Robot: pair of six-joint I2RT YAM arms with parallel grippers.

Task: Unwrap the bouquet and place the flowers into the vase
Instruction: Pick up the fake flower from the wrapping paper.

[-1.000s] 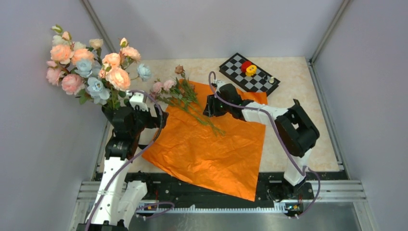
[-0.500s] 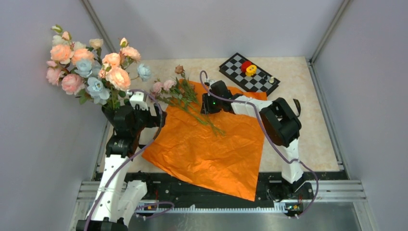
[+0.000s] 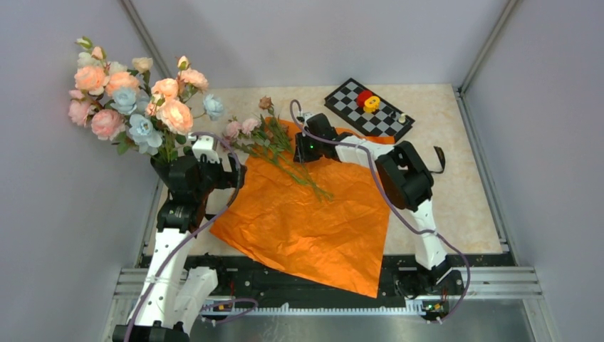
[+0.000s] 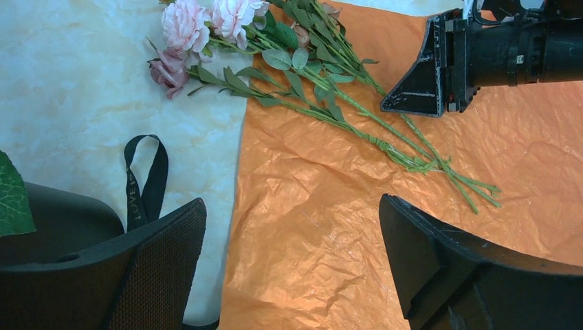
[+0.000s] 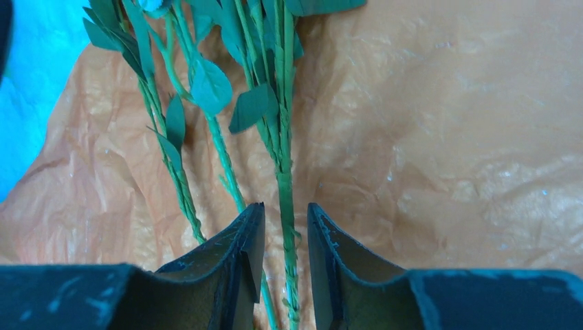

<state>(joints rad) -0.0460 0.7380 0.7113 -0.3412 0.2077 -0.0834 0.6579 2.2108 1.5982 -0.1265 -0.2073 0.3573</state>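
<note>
- You are looking at a few loose artificial flowers (image 3: 279, 148), thin green leafy stems with small pink and mauve blooms. They are lying across the far left part of a spread sheet of crinkled orange paper (image 3: 313, 221). Their heads are reaching past the paper's edge onto the cream marbled table (image 3: 456, 206).
- Your right gripper (image 5: 284, 220) is sitting low over the paper, its jaws standing narrowly apart around one green stem. A sliver of gap is showing on each side, so no pinch is visible.
- Your left gripper (image 4: 292, 203) is hovering over the paper's left edge, near the stems, with its jaws spread wide and holding nothing.
- A plain black cylindrical vase (image 3: 164, 171) is standing at the table's left edge, carrying a tall bunch of peach, pink and pale-blue blooms (image 3: 128, 100).
- A black ribbon (image 4: 146, 175) is sticking out in a loop from the vase's rim on the side facing the paper.
- A black-and-white checkered board (image 3: 388, 117) with red and yellow pieces (image 3: 368, 100) is sitting at the far side, well apart.
</note>
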